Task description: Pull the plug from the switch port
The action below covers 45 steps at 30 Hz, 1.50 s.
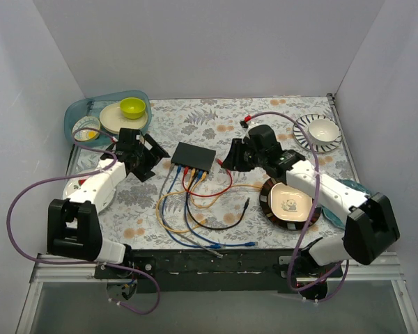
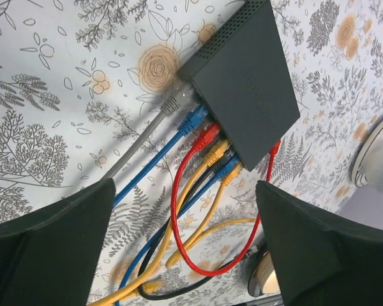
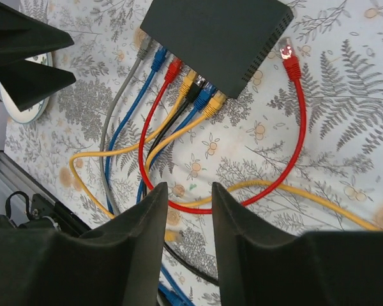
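Switch: flat black box at the centre of the top view, lying on the floral cloth, with its port edge toward the bottom of the frame. Seated plugs: seven in a row along that edge, which in the right wrist view run left to right as grey, blue, red, yellow, black, blue, yellow, their cables trailing toward the lower frame. Loose red plug: on the cloth just beside the switch's right corner, apart from the port row. Left gripper: just left of the switch, fingers spread wide, holding nothing. Right gripper: just right of the switch, fingers parted by a narrow gap, holding nothing. Panda plate: lower right. Green bowl: upper left, in a blue tray.
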### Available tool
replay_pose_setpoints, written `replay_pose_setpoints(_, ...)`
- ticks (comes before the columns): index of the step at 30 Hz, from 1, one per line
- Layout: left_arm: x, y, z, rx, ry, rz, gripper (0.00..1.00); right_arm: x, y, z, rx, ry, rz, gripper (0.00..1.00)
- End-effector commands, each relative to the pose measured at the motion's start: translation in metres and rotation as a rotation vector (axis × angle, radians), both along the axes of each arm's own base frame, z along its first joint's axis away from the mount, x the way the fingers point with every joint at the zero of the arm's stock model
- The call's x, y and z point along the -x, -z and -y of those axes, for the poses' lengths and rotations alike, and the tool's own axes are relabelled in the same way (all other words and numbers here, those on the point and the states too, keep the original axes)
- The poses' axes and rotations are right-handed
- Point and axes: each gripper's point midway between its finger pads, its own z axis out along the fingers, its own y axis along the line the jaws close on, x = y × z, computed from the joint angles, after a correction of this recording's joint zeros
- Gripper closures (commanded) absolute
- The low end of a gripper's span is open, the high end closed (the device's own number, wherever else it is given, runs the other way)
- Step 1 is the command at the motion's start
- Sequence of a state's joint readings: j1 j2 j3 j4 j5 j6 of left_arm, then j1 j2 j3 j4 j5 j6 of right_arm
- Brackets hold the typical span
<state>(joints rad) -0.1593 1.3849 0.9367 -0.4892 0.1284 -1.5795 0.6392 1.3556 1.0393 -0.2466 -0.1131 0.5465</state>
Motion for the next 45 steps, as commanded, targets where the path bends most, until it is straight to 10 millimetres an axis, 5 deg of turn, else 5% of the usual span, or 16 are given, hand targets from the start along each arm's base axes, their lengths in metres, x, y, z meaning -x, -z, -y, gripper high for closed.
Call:
replay_pose_setpoints(1, -0.021, 0.011, -0.008, -0.027, -0.05, -0.028, 0.14, -0.011, -0.002, -0.036, -0.136, -0.018, -0.077, 0.67)
replay_pose_setpoints(9, -0.016, 0.072, -0.022, -0.078, -0.144, -0.178, 0.46, -0.043, -0.042, -0.045, -0.067, -0.003, 0.014, 0.84)
replay_pose_setpoints(20, 0.0, 0.099, 0.009, 0.059, -0.008, -0.221, 0.94, -0.045, -0.02, -0.042, 0.0, -0.022, -0.022, 0.89)
replay_pose_setpoints(35, 0.027, 0.081, 0.066, 0.13, 0.158, -0.166, 1.0, -0.023, 0.006, -0.032, 0.0, -0.021, -0.081, 0.91)
replay_pose_setpoints(37, 0.024, 0.073, 0.06, 0.105, 0.134, -0.151, 0.96, -0.022, 0.008, -0.027, 0.006, -0.006, -0.077, 0.9)
replay_pose_setpoints(45, 0.002, 0.019, 0.022, 0.023, 0.001, -0.002, 0.1, -0.049, -0.017, -0.05, -0.15, -0.003, 0.061, 0.71)
